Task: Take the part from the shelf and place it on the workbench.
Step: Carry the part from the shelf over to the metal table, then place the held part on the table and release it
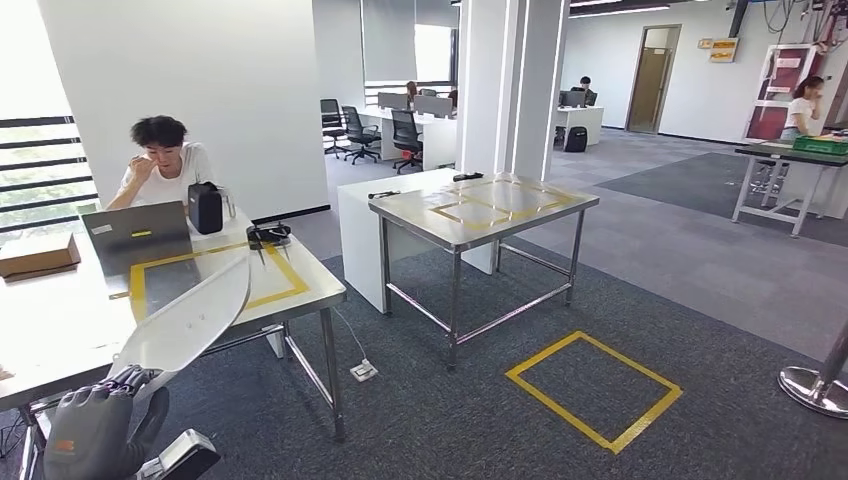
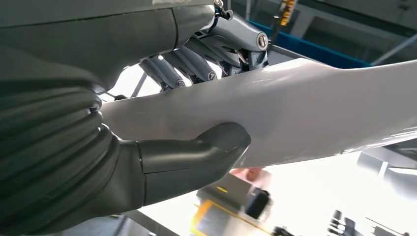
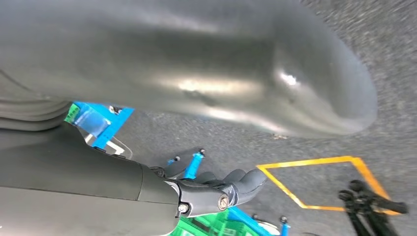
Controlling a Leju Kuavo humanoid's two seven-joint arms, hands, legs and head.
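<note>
The left hand [image 1: 95,425] grips the part [image 1: 190,318], a long white curved panel, by its near end; in the left wrist view the thumb [image 2: 196,157] presses one face while the darker fingers [image 2: 196,69] wrap the other. The part is therefore off the shelf, which I judge to be the finished half of the task. It is carried in the air, its far end overlapping the near workbench [image 1: 310,290] in the head view; whether it touches the top I cannot tell.

What is left, as I judge it, is to set the part down inside the yellow taped rectangle [image 1: 290,285] on that workbench and let go.

Counted from the near workbench rightward: one part, one person seated behind the workbench with one laptop [image 1: 135,230] and one dark pouch [image 1: 205,208] on it; beyond its right end a second steel workbench [image 1: 485,210] with its own taped marks; then one yellow square [image 1: 595,388] on the carpet.

The right hand [image 3: 231,189] holds nothing, its fingers loosely curled above the carpet.
</note>
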